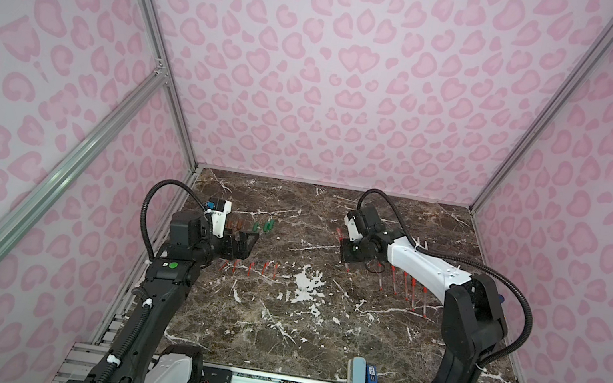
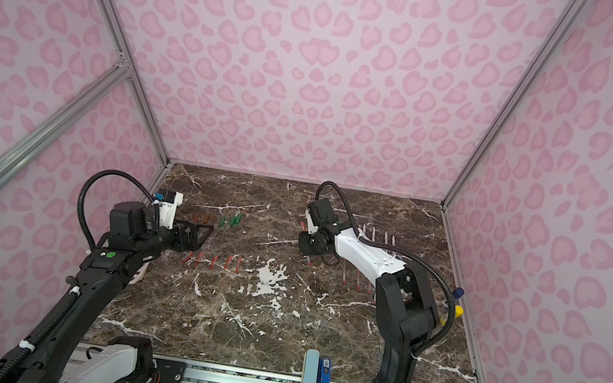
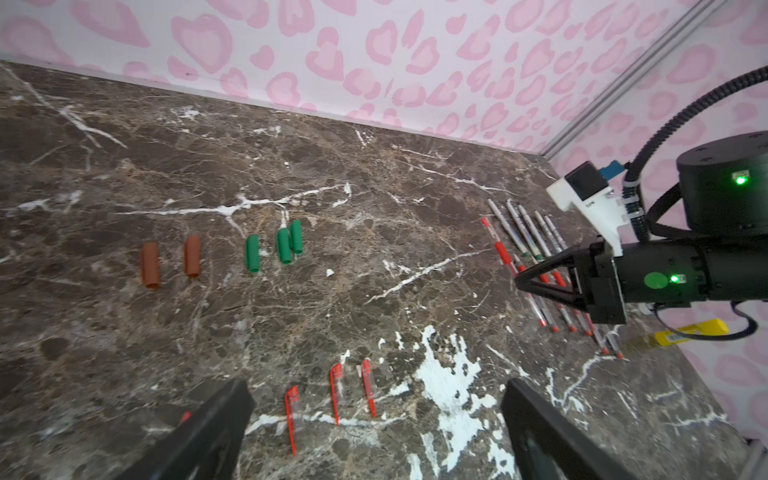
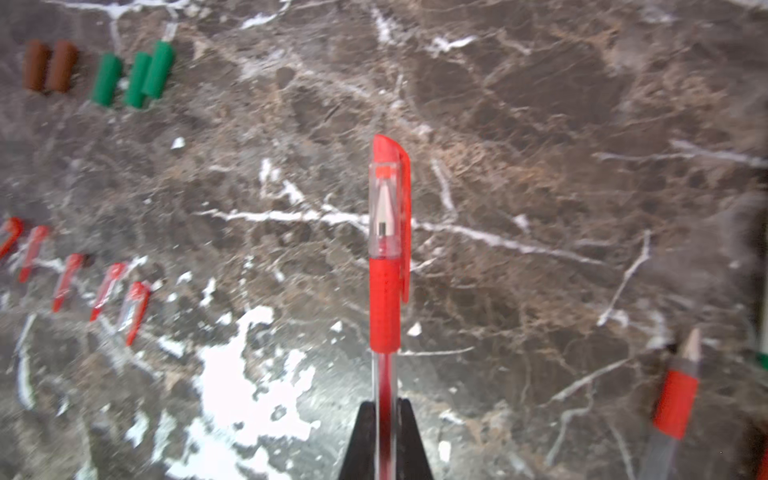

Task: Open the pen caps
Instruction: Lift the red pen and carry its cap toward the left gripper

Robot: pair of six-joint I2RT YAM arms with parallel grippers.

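Noted right tool (image 4: 384, 405) pinching the clear barrel of a red pen (image 4: 384, 307) above desk (image 4: 540, 208); cap (image 4: 388, 187) on, pointing away from tool. Noted left tool (image 3: 376, 386) spread wide, holding nothing, over loose red caps (image 3: 336, 390). Logged brown caps (image 3: 150, 266) and green caps (image 3: 252, 253) lying beyond; other pens (image 3: 501, 249) in rows near right tool.

Left arm (image 1: 169, 296) and right arm (image 1: 474, 313) show black joints, white shells (image 1: 423, 265); ribbed black cables (image 1: 145, 207) loop over the wrists, white ties (image 1: 148, 303) pinning them. Green round sticker (image 1: 172, 265), green lights (image 3: 739, 180) glowing, plain black fingers (image 3: 208, 436).
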